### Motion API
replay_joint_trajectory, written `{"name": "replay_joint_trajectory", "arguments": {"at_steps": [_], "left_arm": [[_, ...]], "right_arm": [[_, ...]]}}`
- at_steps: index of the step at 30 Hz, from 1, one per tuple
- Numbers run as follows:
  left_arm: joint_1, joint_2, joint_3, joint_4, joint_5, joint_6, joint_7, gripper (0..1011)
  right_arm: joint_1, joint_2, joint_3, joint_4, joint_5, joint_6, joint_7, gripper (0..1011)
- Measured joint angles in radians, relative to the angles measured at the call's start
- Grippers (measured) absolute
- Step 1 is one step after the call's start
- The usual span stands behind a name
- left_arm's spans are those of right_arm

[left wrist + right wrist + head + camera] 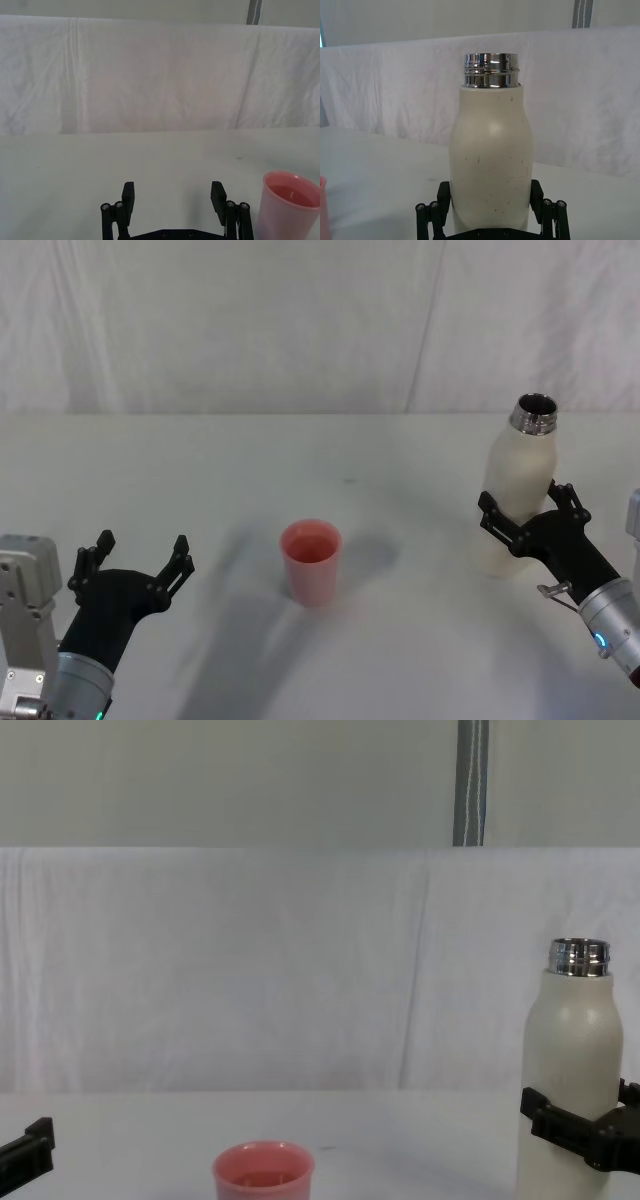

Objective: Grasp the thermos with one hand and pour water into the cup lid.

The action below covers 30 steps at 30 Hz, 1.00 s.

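**Now: right pincer open around the upright thermos, cup lid apart at mid-bench**

Here the right pincer [524, 510] is open around the thermos [515, 485] at the lower half of its cream-white body, one black ridged finger [492, 512] on each side. In the right wrist view the fingers [444, 195] stand open beside both flanks of the thermos [491, 165], which stands between them. The thermos stands upright on the right side of the white bench [300, 450], its shiny threaded steel neck open and uppermost. From the chest view the thermos [567, 1070] rises straight, with the right pincer [585, 1125] open round it low down.

The cup lid [311, 560], a squat salmon-pink cup, stands upright near the middle of the bench, well apart from the thermos and to its left. Its mouth faces up; something pinkish shows inside, though whether it is liquid cannot be told.

The left pincer [135, 562] sits at the near left of the bench, spread wide and grasping nothing. In the left wrist view its fingers [128, 197] stand parted over bare bench, with the cup lid [288, 207] off to one side, not touching.
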Motion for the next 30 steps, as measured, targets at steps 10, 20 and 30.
{"name": "replay_joint_trajectory", "arguments": {"at_steps": [10,20,30], "left_arm": [[0.0,0.0,0.0,0.0,0.0,0.0,0.0,1001],[0.0,0.0,0.0,0.0,0.0,0.0,0.0,1001],[0.0,0.0,0.0,0.0,0.0,0.0,0.0,1001]], "right_arm": [[0.0,0.0,0.0,-0.001,0.0,0.0,0.0,1001],[-0.02,-0.001,0.007,-0.035,0.019,0.012,0.004,1001],[-0.034,0.002,0.01,-0.052,0.034,0.02,0.007,1001]]}}
